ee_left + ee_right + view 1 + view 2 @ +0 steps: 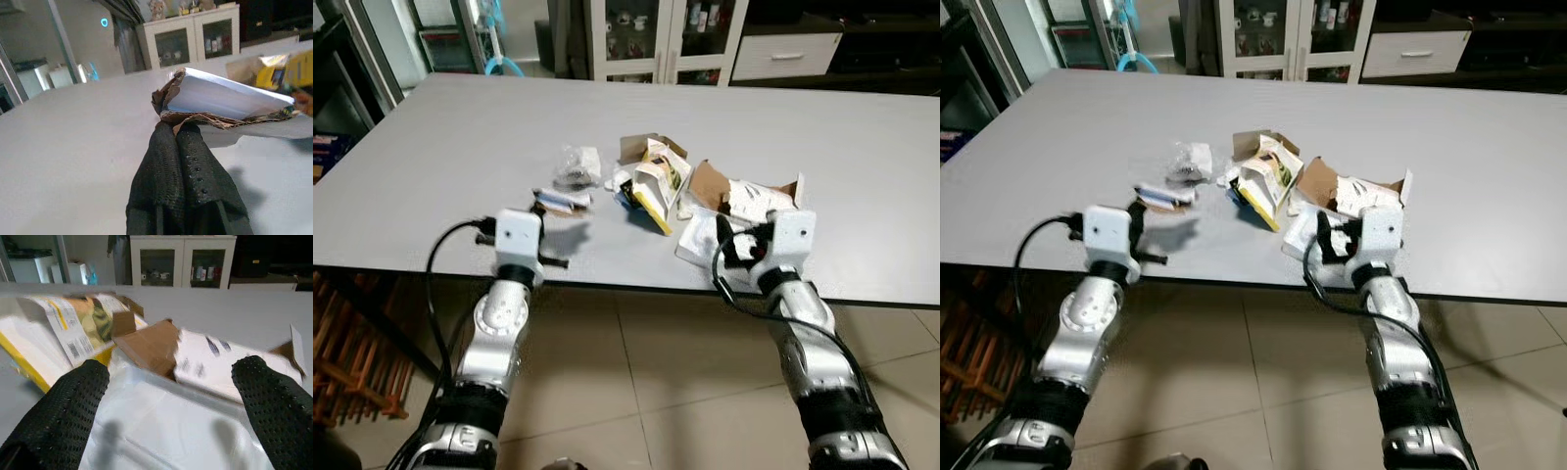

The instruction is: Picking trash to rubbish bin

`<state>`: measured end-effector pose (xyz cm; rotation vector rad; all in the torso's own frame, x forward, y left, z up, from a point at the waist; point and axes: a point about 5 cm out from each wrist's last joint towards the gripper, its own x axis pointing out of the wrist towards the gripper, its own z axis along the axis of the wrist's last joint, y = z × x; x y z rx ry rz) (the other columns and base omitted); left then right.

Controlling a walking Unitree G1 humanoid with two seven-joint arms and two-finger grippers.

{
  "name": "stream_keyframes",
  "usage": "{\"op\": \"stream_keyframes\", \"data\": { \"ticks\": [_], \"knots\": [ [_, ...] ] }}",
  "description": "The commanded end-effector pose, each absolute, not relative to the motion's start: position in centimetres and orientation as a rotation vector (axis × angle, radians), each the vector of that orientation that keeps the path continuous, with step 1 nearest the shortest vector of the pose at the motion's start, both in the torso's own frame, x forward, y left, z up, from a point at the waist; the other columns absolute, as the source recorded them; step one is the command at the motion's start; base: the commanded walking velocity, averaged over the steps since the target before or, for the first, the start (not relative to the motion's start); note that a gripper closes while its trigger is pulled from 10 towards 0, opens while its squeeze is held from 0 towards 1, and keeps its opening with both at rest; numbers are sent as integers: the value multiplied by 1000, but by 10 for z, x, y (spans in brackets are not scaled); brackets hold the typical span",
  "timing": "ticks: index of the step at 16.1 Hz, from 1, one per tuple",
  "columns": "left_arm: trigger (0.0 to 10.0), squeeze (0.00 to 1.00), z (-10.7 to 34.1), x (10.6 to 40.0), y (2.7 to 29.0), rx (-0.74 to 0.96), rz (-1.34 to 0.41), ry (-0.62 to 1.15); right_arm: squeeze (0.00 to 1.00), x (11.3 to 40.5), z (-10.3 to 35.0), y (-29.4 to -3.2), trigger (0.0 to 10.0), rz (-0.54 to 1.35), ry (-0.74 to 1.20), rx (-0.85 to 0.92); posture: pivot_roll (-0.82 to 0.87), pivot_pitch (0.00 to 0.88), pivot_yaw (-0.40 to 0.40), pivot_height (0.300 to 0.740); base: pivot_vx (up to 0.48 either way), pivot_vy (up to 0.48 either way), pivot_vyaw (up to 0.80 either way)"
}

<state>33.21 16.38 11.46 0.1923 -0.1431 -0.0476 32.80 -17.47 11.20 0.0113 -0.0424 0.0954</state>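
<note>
1. The left gripper (176,134) has its two black fingers (171,171) pressed together on the torn edge of a flat white-and-brown cardboard scrap (225,100). The scrap juts out just past the fingertips and sits low over the grey table (440,157).
2. The right gripper (171,382) is spread wide, one finger (73,396) on each side of a white plastic tray (161,431), which lies between and just under the fingertips. Nothing is gripped there yet.
3. Just beyond the right fingertips lies a torn brown-and-white carton (749,196). To the robot's left of it, touching, is a yellow printed box (656,181).
4. Farther out from the left fingers, well apart from the held scrap, sits a small clear wrapper (578,164).
5. Progress, as I judge it: early. One piece is pinched but not carried off, a second is only bracketed, and the rest of the pile is untouched on the table.
6. I cannot make out a rubbish bin in these pictures, so every piece is yet to be carried and dropped.
</note>
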Motion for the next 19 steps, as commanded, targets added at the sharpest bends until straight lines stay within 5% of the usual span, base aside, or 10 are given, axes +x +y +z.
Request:
{"op": "stream_keyframes", "data": {
  "ticks": [1,8,19],
  "knots": [
    [10000,0,112,331,163,204,-64,-148,0,325,108,-184,10000,58,-40,15,-18,10,38,740,0,0,0],
    [10000,0,84,327,182,208,-34,-29,0,320,91,-196,10000,-19,-4,28,-31,0,70,740,0,0,0],
    [10000,0,83,328,174,208,-85,-54,0,320,90,-202,10000,-29,-23,27,-31,0,61,740,0,0,0]
  ]
}}
